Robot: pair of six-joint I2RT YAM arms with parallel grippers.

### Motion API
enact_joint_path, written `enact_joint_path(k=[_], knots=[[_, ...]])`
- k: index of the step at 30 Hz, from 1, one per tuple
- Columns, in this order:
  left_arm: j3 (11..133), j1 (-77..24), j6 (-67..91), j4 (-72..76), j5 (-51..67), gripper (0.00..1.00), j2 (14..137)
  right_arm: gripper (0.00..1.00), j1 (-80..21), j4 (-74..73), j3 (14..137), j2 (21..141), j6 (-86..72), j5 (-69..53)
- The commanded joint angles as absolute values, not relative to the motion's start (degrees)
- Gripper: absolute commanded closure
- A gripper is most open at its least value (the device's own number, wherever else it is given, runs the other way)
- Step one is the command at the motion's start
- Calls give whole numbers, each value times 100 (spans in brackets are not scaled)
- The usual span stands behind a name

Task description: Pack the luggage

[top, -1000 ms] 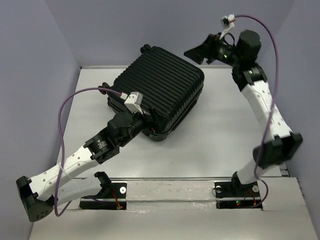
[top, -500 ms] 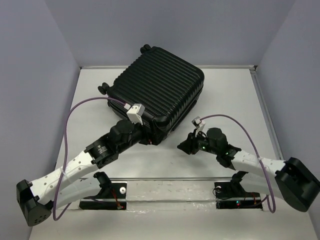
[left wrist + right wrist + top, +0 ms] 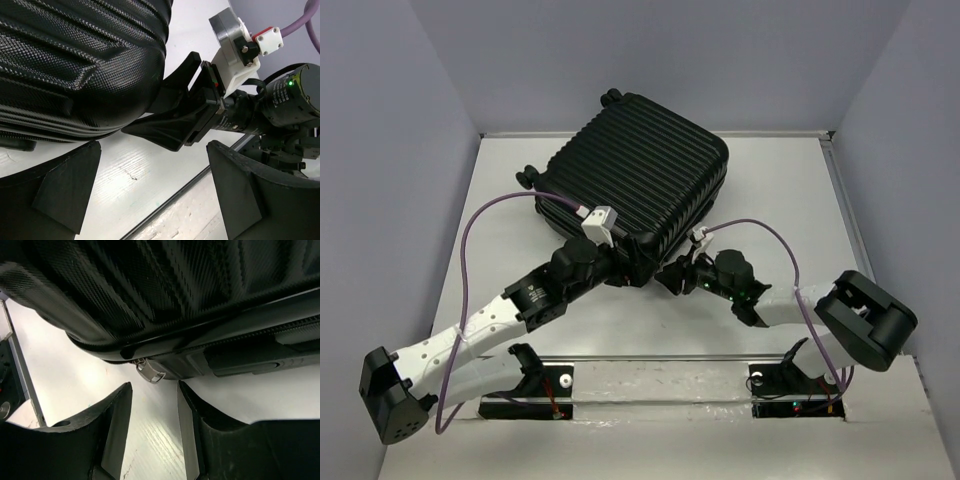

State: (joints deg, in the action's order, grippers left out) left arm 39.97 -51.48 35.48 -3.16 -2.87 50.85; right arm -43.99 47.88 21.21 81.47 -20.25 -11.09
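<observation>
Luggage (image 3: 640, 190) lies on the table (image 3: 770, 200), its near corner just ahead of both end effectors. Right end effector (image 3: 154, 390) is part-open and empty, with the zipper pull (image 3: 150, 371) just beyond its fingertips. Ease forward, centre the pull in the gap, then pinch. The seam looks zipped here, though it's hard to tell. Left end effector (image 3: 152, 150) is released wide beside the corner. Both arms reach in, forearms converging.

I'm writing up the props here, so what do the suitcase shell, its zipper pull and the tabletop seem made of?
The luggage shell looks like hard moulded plastic, black with slight sheen: ribbed grooves, fine woven-look emboss. The zipper pull looks like silvery metal; it glints. The table seems white laminate or painted wood, matte, with faint grain lines.
</observation>
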Motion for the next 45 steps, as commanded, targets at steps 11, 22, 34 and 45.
enact_joint_path(k=[11, 22, 34, 45], knots=[[3981, -4896, 3480, 237, -562, 1, 5282, 57, -4465, 6749, 2435, 8938, -1722, -668], [4271, -4641, 3358, 579, -624, 1, 5783, 93, -4632, 7374, 2224, 9071, -2091, -694], [5299, -4579, 3234, 1028, -581, 1, 6785, 93, -6529, 6021, 2241, 8762, -2636, 191], [5924, -4737, 3717, 1055, 685, 1, 6820, 93, -6926, 9130, 3489, 10967, -3653, 2608]])
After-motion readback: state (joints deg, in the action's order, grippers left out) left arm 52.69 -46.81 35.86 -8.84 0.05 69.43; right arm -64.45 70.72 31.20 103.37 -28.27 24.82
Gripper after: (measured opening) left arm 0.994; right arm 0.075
